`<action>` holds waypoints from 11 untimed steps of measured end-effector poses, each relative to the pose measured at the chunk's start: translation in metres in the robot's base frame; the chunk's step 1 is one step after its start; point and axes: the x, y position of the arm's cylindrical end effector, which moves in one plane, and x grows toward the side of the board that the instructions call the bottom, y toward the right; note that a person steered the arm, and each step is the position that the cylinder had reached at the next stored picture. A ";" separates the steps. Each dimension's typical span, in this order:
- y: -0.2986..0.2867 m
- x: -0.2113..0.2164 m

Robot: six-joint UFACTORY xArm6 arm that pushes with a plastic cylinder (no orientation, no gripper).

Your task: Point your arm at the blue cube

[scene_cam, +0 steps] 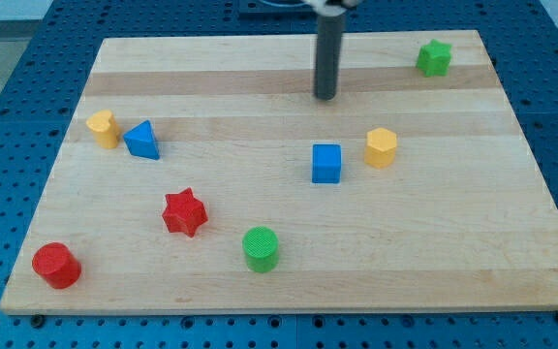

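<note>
The blue cube [325, 163] sits right of the board's middle. My tip [325, 96] is the lower end of a dark rod that comes down from the view's top. It is moving just over the board, straight above the blue cube in the view, with a clear gap between them and nothing touching it.
A yellow hexagonal block [381, 147] stands just right of the blue cube. A green star [434, 58] is at top right. A yellow block [103, 128] and blue triangular block [142, 141] are at left. A red star [184, 212], green cylinder [260, 249] and red cylinder [56, 266] lie lower. The wooden board [453, 242] carries them all.
</note>
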 end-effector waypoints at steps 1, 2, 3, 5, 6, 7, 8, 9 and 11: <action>-0.039 0.034; -0.054 0.038; -0.058 0.038; -0.064 0.096; -0.064 0.098; -0.061 0.163; -0.018 0.187; 0.073 0.192; 0.075 0.136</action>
